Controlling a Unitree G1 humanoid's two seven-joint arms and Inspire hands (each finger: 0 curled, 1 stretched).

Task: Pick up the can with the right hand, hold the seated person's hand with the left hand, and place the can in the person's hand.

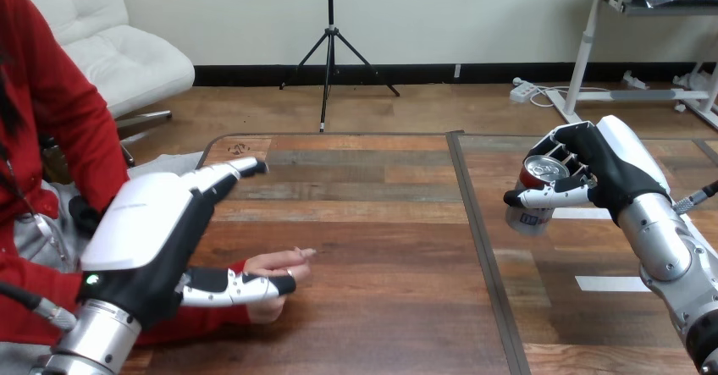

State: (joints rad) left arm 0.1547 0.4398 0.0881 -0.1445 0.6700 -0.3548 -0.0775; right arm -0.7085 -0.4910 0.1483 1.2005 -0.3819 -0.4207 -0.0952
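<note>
At far left we see the person's red sleeve (51, 121) coming in along the table edge. The left hand (152, 223) sits in front of it, up from the bottom left corner, back shell facing us. Its fingers (229, 172) are straight and point up-right over the wooden table (381, 223); the hand is released and grasps nothing. Its thumb (241, 287) sticks out sideways, also straight.

The person's hand (279, 267) lies low on the table just right of the robot's palm, fingertips pointing right. The thumb crosses in front of it. We cannot tell if the two touch, and nothing is curled round it. The straight fingers are above it and well apart from it.

The middle of the table is bare wood, with a dark seam (474, 223) running front to back.

Right of the seam is the can (533, 210), well apart from the person's hand. It is tilted, with its silver top (544, 170) showing. The right hand (614, 176) is grasping the can: fingers wrapped round the far side near the top, thumb across the near side. The can looks lifted off the table, though we cannot be sure.

Two white tape strips (610, 284) lie on the wood by the right forearm (677, 265).
</note>
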